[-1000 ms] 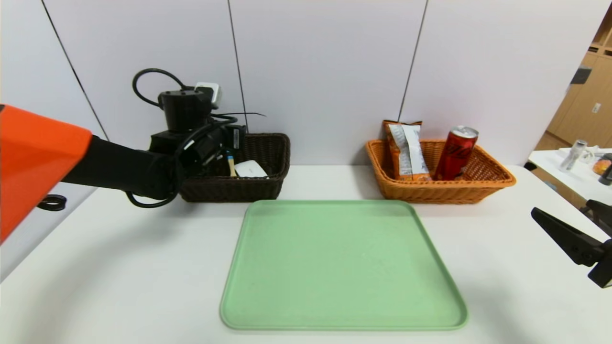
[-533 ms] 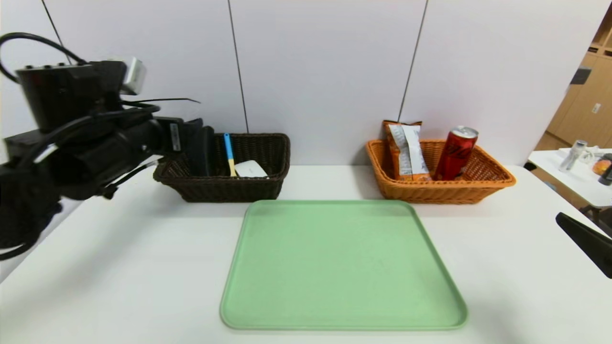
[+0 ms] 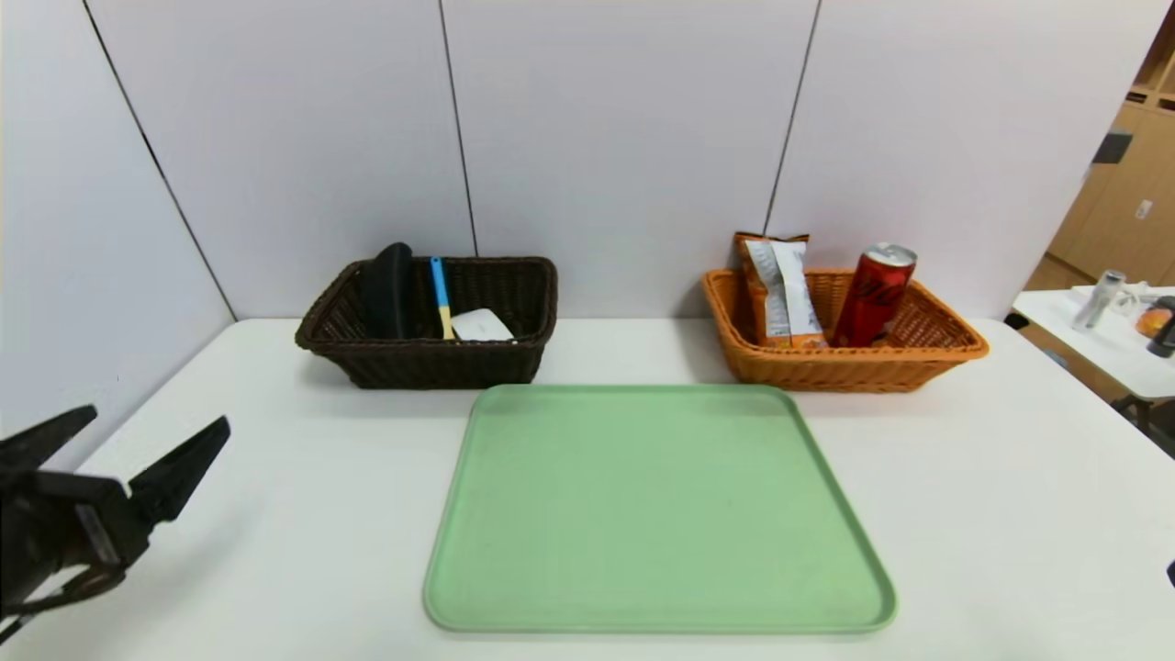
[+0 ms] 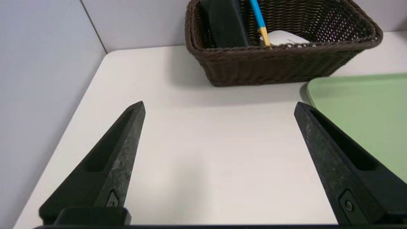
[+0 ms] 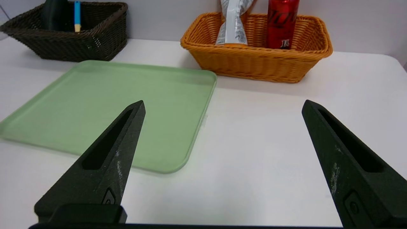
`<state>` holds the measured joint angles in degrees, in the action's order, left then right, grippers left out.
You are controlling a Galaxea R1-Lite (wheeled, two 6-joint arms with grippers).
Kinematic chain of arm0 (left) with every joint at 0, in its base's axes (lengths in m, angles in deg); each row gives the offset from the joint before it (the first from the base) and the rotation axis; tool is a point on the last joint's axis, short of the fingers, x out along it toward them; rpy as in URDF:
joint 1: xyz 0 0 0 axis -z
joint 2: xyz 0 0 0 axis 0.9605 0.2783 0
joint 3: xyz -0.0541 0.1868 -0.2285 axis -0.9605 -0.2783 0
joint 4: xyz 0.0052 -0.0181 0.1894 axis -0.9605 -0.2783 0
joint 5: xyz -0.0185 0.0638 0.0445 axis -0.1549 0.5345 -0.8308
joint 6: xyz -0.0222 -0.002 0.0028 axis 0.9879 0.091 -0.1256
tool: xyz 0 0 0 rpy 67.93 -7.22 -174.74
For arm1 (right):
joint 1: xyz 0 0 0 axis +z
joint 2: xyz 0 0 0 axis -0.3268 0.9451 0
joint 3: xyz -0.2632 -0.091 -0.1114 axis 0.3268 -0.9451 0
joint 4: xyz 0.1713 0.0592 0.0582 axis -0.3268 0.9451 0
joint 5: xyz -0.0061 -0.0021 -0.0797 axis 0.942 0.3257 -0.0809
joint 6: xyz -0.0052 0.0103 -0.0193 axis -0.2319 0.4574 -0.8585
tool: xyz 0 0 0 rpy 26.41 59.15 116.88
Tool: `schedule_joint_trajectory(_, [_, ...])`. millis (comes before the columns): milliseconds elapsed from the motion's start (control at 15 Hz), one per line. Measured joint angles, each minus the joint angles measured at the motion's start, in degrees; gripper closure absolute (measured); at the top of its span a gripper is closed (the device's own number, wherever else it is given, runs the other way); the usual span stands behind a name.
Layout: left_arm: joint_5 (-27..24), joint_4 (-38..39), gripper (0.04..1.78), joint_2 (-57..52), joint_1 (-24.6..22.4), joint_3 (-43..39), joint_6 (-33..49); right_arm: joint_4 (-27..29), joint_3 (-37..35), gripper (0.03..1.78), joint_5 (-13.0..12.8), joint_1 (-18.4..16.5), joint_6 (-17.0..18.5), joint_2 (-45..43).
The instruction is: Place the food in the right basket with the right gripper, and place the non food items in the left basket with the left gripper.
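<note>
The dark brown basket [image 3: 431,363] at the back left holds the long black case [image 3: 387,289], the blue-handled yellow spoon [image 3: 441,296] and the white oblong case [image 3: 481,325]. The marker is hidden. The orange basket [image 3: 854,367] at the back right holds the snack bag [image 3: 778,286] and the red soda can [image 3: 875,294]. My left gripper [image 3: 151,439] is open and empty over the table's front left, well short of the brown basket [image 4: 279,60]. My right gripper [image 5: 222,106] is open and empty over the table at the front right, out of the head view.
An empty green tray [image 3: 656,514] lies in the middle of the white table [image 3: 303,477]. A grey wall runs along the table's left side and back. A side table [image 3: 1102,340] with small objects stands at the far right.
My left arm has pulled back from the brown basket to the table's front left, leaving the black case in it. My right gripper has drawn back out of the head view.
</note>
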<state>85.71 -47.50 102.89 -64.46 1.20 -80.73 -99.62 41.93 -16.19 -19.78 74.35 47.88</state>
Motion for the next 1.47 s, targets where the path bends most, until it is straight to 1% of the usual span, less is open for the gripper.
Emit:
schedule_joint_trajectory(200, [-1.7,3.8,0.15,-8.4,-2.3,-9.3,2.3,9.6,-0.3,0.11,1.8,0.0,0.0,-7.9])
schedule_joint_trajectory(267, [-2.1,4.7,0.15,-10.6,-2.7,-11.0,3.1,11.9,-0.4,0.11,3.0,0.0,0.0,-10.1])
schedule_joint_trajectory(333, [-2.3,5.0,0.15,-12.4,-3.2,-11.7,4.7,12.9,-0.5,0.11,3.6,0.0,0.0,-11.8])
schedule_joint_trajectory(467, [-2.4,5.1,0.15,-15.7,-5.3,-12.3,7.6,13.3,-0.7,0.11,3.9,0.0,-0.1,-14.3])
schedule_joint_trajectory(600, [-2.5,5.4,0.15,-17.8,-7.5,-12.5,7.9,13.2,-0.7,0.11,5.2,0.0,-0.1,-15.4])
schedule_joint_trajectory(733, [-2.6,4.7,0.15,-20.1,-8.3,-12.6,8.6,13.2,-0.8,0.11,5.9,0.0,-0.1,-16.1])
schedule_joint_trajectory(800, [-3.5,4.2,0.14,-21.5,-8.4,-12.6,8.6,13.2,-0.8,0.11,5.9,0.1,-0.1,-16.5])
schedule_joint_trajectory(933, [-8.1,2.9,0.13,-25.2,-8.5,-12.5,7.8,13.3,-1.0,0.11,6.0,0.2,-0.2,-17.7])
schedule_joint_trajectory(1133, [-13.8,-3.4,0.13,-32.0,-9.2,-11.8,3.3,14.0,-0.7,0.11,6.2,0.4,-0.5,-19.1])
schedule_joint_trajectory(1267, [-15.7,-11.2,0.13,-37.9,-9.4,-10.3,-1.0,14.1,-0.8,0.11,6.2,0.4,-1.5,-19.9])
schedule_joint_trajectory(1467, [-16.4,-24.8,0.13,-46.9,-9.4,-6.9,-4.8,14.9,-1.0,0.11,6.2,0.5,-1.8,-21.3])
